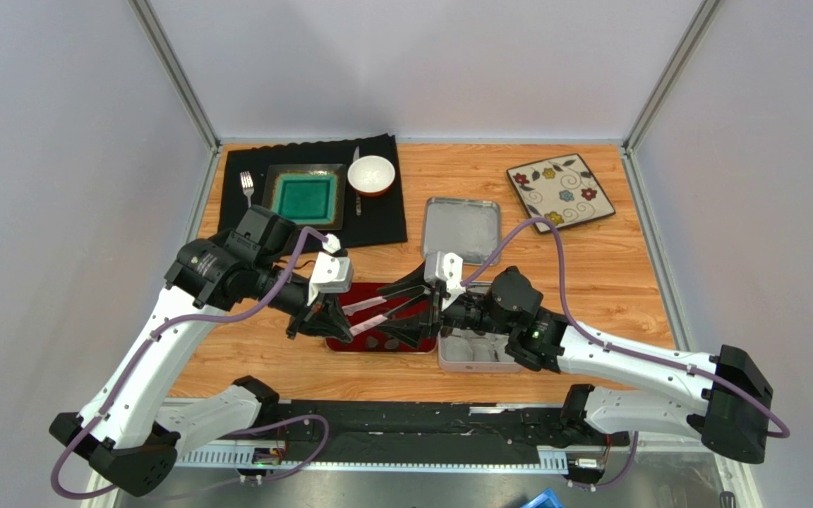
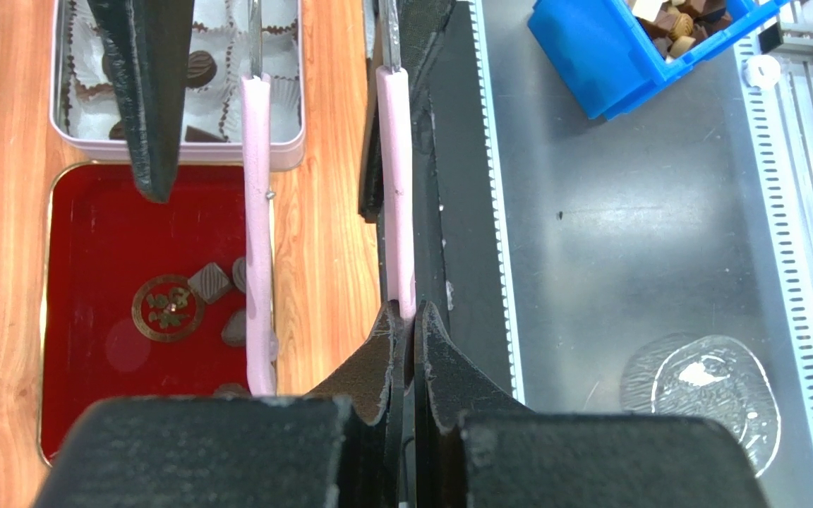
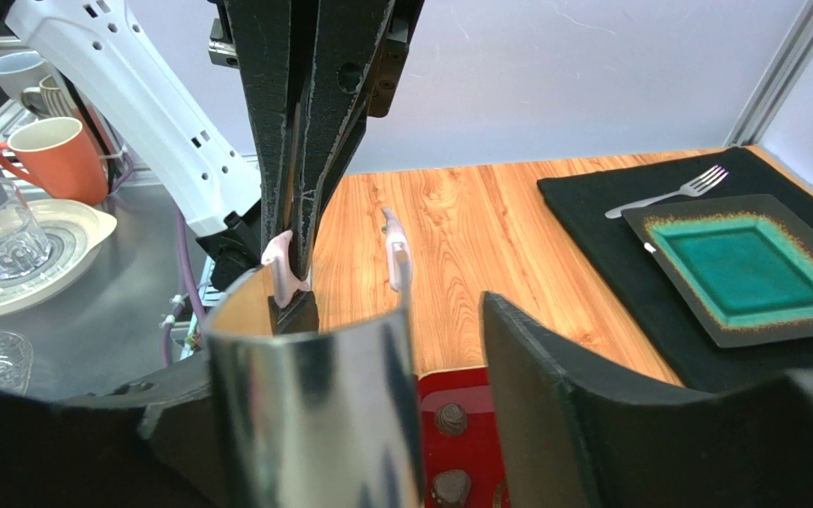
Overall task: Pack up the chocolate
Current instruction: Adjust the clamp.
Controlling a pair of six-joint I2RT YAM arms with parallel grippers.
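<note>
Chocolate pcs point(image 2: 209, 282) under tongs point(image 2: 257, 212), red tray point(image 2: 93, 243)

The light is bright, white and even, falling from above in all three views. In the overhead view the arms cast only faint, soft shadows on the wooden table point(image 1: 602, 286), and the wall posts lean outward toward the upper corners, as a wide lens bends them. In the left wrist view the metal bench point(image 2: 633, 265) at right has a pale sheen, and the red tray point(image 2: 103, 254) shows a dull gloss. In the right wrist view the right gripper point(image 3: 437, 360) along the bottom edge is soft and out of focus. The tongs' metal band point(image 3: 315, 413) at bottom centre shines mirror-bright, and the background is sharp.
</note>
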